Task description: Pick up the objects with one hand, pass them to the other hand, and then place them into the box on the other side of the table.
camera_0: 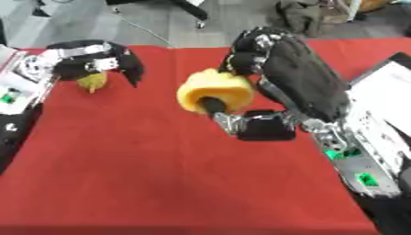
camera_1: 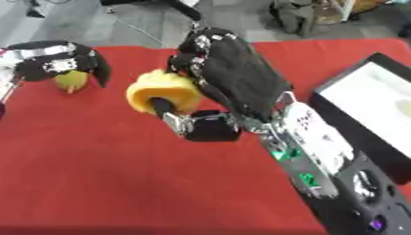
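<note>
My right hand [camera_0: 293, 75] hangs over the middle of the red table [camera_0: 144, 174], shut on a big round yellow object [camera_0: 213, 92] that it holds above the cloth, the thumb across its front. My left hand [camera_0: 88, 57] is at the far left of the table, arched over a small yellow object [camera_0: 92, 81] with its fingers curled down above it. That small object still rests on the cloth. The box [camera_1: 341, 73], black-rimmed with a white inside, lies at the table's right edge, to the right of my right hand.
A pale shape [camera_1: 404, 108] lies inside the box. Beyond the table's far edge are grey floor, a chair base [camera_0: 189, 11] and a dark bag [camera_0: 309, 13]. Red cloth stretches bare across the front half of the table.
</note>
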### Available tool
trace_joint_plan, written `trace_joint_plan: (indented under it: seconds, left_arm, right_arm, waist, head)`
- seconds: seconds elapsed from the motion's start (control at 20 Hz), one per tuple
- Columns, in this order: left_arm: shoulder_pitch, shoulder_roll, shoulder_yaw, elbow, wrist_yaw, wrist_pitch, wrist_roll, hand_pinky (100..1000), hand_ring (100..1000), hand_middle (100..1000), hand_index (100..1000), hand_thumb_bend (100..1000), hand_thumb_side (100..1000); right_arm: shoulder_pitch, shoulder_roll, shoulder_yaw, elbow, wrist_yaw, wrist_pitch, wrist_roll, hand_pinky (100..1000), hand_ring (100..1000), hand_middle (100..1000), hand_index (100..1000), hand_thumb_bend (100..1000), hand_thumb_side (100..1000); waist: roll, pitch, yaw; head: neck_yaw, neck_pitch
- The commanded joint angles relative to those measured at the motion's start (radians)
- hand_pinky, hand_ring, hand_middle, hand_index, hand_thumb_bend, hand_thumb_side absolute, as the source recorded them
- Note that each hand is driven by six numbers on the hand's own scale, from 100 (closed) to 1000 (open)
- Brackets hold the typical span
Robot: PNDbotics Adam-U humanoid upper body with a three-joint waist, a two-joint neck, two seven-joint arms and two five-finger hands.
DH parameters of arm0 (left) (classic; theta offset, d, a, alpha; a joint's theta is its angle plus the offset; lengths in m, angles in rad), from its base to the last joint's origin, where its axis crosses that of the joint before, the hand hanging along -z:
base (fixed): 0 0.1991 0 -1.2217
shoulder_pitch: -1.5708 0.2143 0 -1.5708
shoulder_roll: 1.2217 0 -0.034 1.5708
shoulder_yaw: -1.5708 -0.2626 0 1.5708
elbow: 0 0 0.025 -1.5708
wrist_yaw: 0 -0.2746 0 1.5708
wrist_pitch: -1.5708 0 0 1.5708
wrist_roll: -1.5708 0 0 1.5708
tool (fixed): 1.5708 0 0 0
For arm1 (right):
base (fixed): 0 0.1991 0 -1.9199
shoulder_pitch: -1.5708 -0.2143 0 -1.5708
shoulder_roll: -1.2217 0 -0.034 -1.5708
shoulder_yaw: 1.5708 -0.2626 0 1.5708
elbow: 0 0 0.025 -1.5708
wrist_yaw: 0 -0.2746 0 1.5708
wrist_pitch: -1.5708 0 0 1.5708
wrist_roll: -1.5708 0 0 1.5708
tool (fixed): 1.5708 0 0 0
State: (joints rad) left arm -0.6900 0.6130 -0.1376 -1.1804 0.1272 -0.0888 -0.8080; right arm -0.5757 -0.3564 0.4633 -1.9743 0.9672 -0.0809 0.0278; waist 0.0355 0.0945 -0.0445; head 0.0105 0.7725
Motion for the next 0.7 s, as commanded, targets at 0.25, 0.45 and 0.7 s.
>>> trace_joint_plan:
  seconds: [0.25,0.45,0.7]
  left_arm:
    - [0.102,0.091,0.214,0.153,0.059,-0.008,0.140,714,579,564,695,222,791]
    - [0.237,0.049,0.338,0.027,0.007,-0.076,0.322,721,583,568,700,198,778]
    - [0.356,-0.001,0.405,-0.135,0.007,-0.083,0.377,724,589,571,701,191,772]
  right_arm:
    - [0.091,-0.164,-0.217,0.096,-0.018,0.138,-0.136,552,566,293,251,263,427]
    - [0.091,-0.276,-0.356,0.363,-0.115,0.448,-0.346,498,545,274,260,343,376]
    - [0.036,-0.326,-0.413,0.717,-0.277,0.538,-0.467,495,573,316,440,520,343]
  waist:
    - [0.002,-0.018,-0.015]
    - [0.000,-0.009,0.004]
    - [0.006,-0.007,0.026]
  head:
    - [-0.155,-0.002]
    - [-0.286,-0.002]
    - [-0.348,-0.002]
